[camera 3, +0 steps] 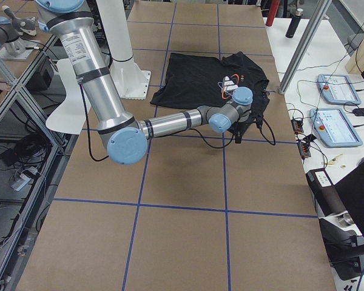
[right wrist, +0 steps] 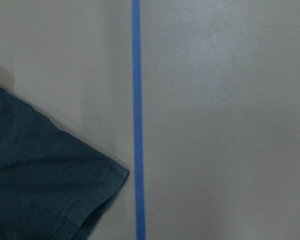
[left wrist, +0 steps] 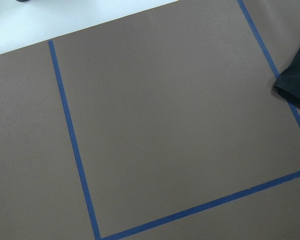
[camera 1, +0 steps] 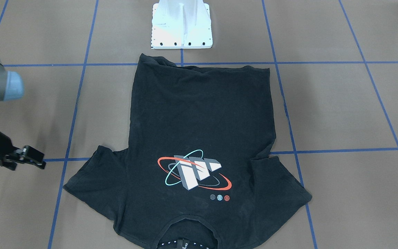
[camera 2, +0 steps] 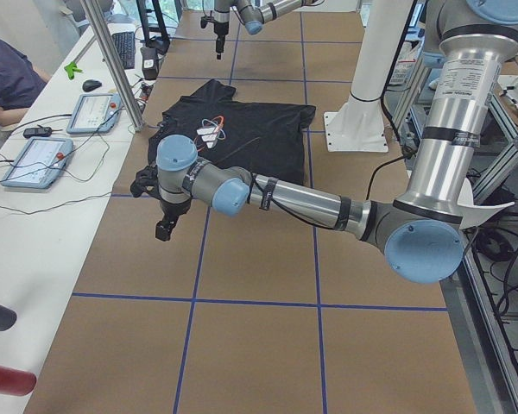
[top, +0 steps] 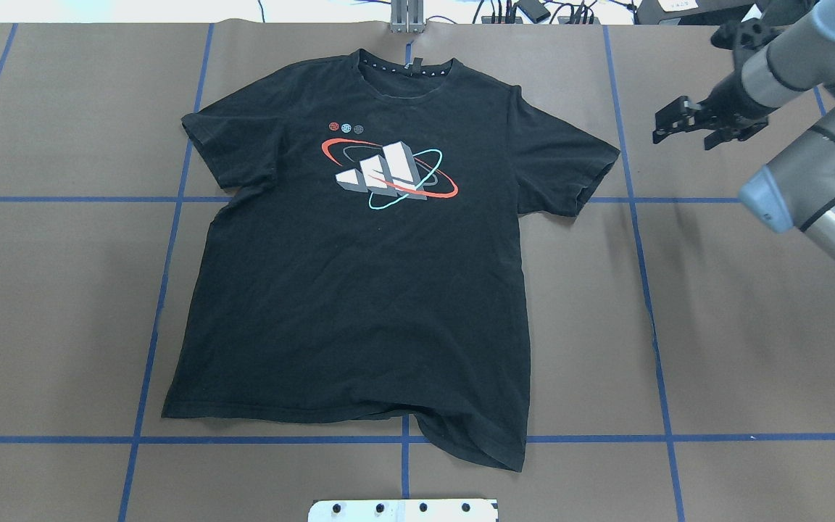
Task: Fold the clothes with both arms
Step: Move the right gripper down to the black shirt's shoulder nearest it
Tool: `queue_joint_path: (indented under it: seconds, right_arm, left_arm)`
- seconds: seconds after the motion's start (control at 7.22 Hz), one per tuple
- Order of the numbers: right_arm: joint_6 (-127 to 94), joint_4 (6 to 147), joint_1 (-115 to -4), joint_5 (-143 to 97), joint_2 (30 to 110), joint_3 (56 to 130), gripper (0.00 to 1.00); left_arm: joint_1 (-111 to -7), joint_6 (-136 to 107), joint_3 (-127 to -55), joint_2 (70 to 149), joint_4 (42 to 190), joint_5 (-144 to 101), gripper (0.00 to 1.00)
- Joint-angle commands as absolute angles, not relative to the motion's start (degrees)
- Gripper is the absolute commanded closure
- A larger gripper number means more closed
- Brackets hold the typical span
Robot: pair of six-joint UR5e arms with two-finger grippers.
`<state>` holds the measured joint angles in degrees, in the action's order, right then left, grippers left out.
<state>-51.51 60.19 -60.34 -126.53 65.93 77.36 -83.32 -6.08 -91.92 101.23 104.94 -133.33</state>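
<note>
Found the right gripper (top: 660, 125) hanging over the bare brown table (top: 751, 326), fingers parted with nothing between them, near the right sleeve of the T-shirt (top: 359, 304) but not touching it. Saw, through its wrist camera, that sleeve's hemmed corner lying close beside a blue tape line (right wrist: 136, 120). Spotted the left gripper (camera 2: 162, 231) only from the left-end camera, pointing down over bare table on the shirt's other side; could not tell whether open or closed. Caught just a black sleeve tip at the right edge of its wrist view.

Made out the logo (top: 388, 174) as grey blocks ringed by red and teal ellipses, with three small dots beside them. Could not read the small white marks inside the collar.

Noted the white pedestal base (camera 1: 181, 24) just off the hem. Also noted two control pads (camera 2: 95, 112) with cables on a white side table (camera 2: 17, 250), and a person's dark sleeve (camera 2: 4, 78) behind them.

Saw the T-shirt spread face up in the middle of the table, collar toward the far edge and both sleeves out. Found the hem corner on the robot's right rumpled and lying across a tape line.
</note>
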Motion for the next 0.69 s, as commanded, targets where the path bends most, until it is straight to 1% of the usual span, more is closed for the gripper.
queue_joint_path:
  seconds: [0.0, 0.28, 0.42, 0.55]
  right_arm:
    - [-56.68, 57.48, -56.70, -122.70, 62.85, 74.62, 0.11]
    - [-56.86, 55.83, -56.51, -121.91, 60.83, 71.04, 0.19]
    - [-56.95, 55.46, -56.43, -121.73, 60.65, 70.32, 0.22]
    - [-56.95, 55.37, -55.90, -121.55, 60.64, 69.96, 0.28]
  left_arm:
    - [-83.32, -5.98, -91.85, 101.16, 104.94, -133.33, 0.00]
    - [-83.32, -5.98, -91.85, 100.99, 104.94, -133.33, 0.00]
    - [-83.32, -5.98, -91.85, 100.99, 104.94, -133.33, 0.00]
    - [-83.32, -5.98, -91.85, 100.99, 104.94, -133.33, 0.00]
